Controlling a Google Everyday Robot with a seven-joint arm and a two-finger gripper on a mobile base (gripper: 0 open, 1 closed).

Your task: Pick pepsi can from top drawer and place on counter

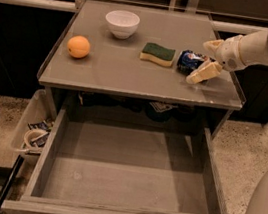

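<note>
My gripper (202,60) stood open at the counter's (124,72) pepsi can (186,61), which I judged light, dentable and best gripped mid-body.

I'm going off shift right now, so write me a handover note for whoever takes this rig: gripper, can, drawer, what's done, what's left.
Gripper: open, over the counter's right side, at the right end of the pepsi can; I cannot tell whether it touches the can.
Pepsi can: lying on the counter, just right of the sponge.
Top drawer: pulled out, no can in it.
Done: can is out of the drawer and on the counter.
Left: probably only backing the gripper clear.
</note>
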